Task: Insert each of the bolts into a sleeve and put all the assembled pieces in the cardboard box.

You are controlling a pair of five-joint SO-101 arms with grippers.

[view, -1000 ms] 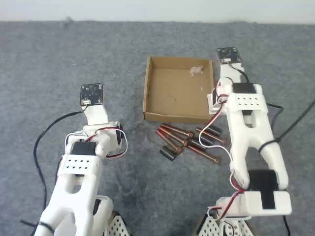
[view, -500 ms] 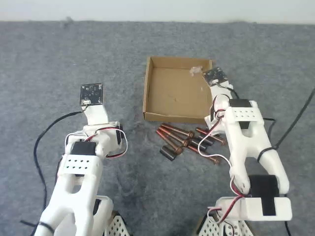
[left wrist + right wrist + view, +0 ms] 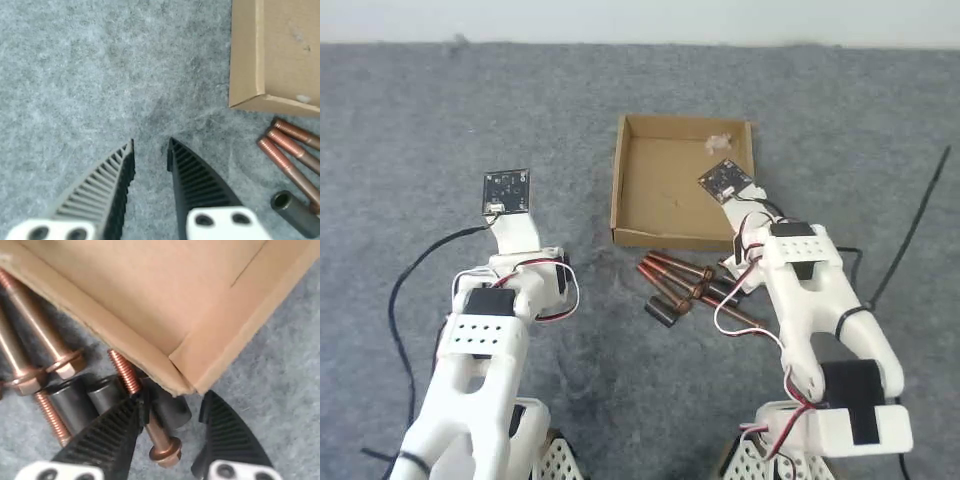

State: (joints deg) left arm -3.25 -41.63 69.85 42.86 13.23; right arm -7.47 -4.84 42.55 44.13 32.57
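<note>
The open cardboard box [image 3: 620, 180] has nothing in it but a small scrap. In front of it lie several copper bolts [image 3: 675, 268] and dark sleeves [image 3: 662, 312] in a loose pile. My right arm [image 3: 800, 270] hangs over the pile's right end at the box's front right corner. My right gripper [image 3: 172, 400] is open, its fingers either side of a dark sleeve [image 3: 170, 412] and a bolt [image 3: 152, 437] beside the box corner [image 3: 185, 365]. My left gripper [image 3: 151, 142] is open over bare carpet, left of the box [image 3: 245, 60], bolts [image 3: 295, 150] and a sleeve [image 3: 292, 210].
Grey carpet covers the table. My left arm [image 3: 490, 330] stands well left of the pile, with open carpet around it. Two more sleeves [image 3: 72, 400] and flanged bolt heads [image 3: 65, 367] lie close beside the right gripper. A cable [image 3: 910, 240] trails at the right.
My right arm has swung left and drawn in, from the box's right wall to over the pile's right end. The left arm has not moved.
</note>
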